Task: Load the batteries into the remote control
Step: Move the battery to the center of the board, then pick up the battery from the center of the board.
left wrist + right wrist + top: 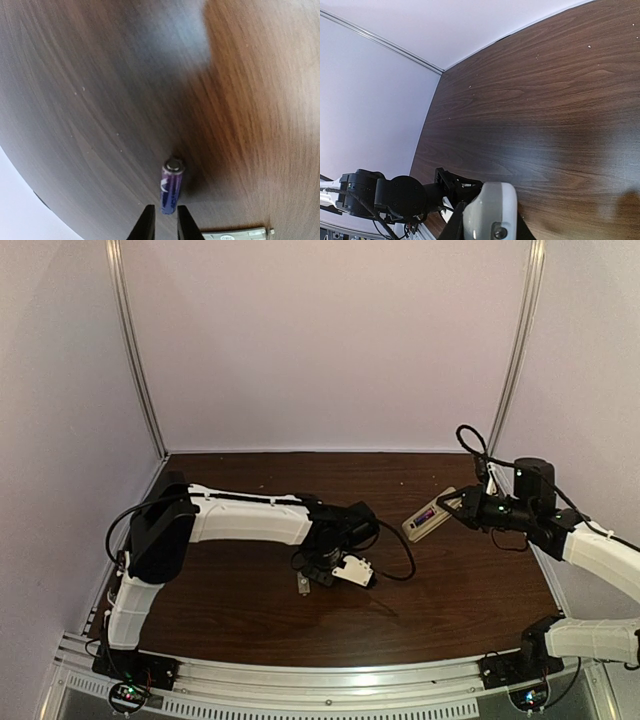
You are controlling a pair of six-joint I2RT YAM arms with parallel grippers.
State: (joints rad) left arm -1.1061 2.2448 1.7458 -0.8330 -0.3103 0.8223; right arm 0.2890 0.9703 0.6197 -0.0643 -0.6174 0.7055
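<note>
My left gripper [322, 576] is low over the middle of the table. In the left wrist view its fingertips [148, 215] are parted at the near end of a purple-blue battery [172, 185], which lies loose on the wood. My right gripper [458, 508] is shut on one end of the white remote control [430, 516] and holds it off the table at the right. The remote's rounded end [490, 210] fills the gap between the right fingers. A small purple-red patch shows on its upturned face. I see no second battery clearly.
A small flat grey-white cover piece [303, 583] lies on the table beside my left gripper, and its edge shows in the left wrist view [235, 233]. The enclosure walls stand at the back and both sides. A metal rail [320, 680] runs along the near edge.
</note>
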